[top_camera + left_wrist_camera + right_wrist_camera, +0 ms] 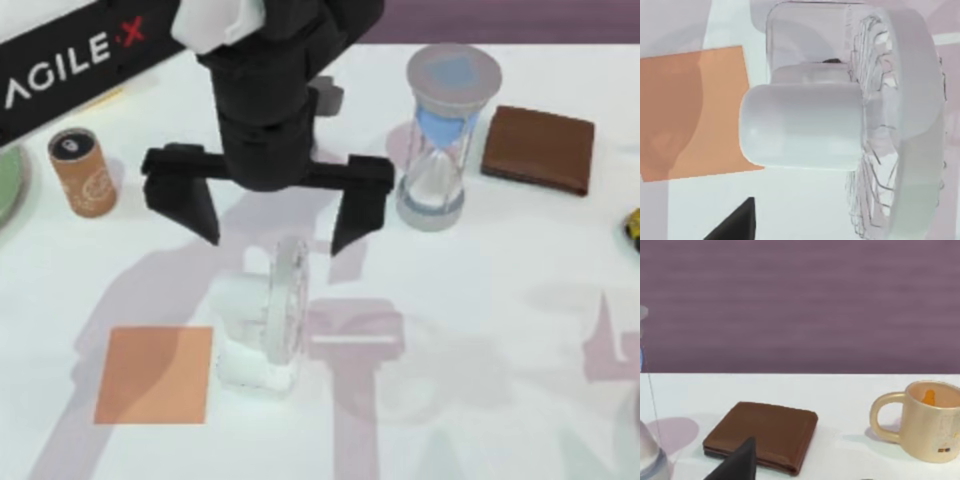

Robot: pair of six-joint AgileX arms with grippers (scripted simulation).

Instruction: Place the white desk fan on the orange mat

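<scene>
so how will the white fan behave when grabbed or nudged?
The white desk fan probably tips easily: a tall thin grille disc above a small base. Its smooth plastic housing may slip between the left gripper's open fingers. The wire grille looks fragile.

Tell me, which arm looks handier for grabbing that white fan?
Left, probably. Its gripper hangs open right above the white desk fan, beside the orange mat. The right arm's camera faces the wallet, away from it.
</scene>
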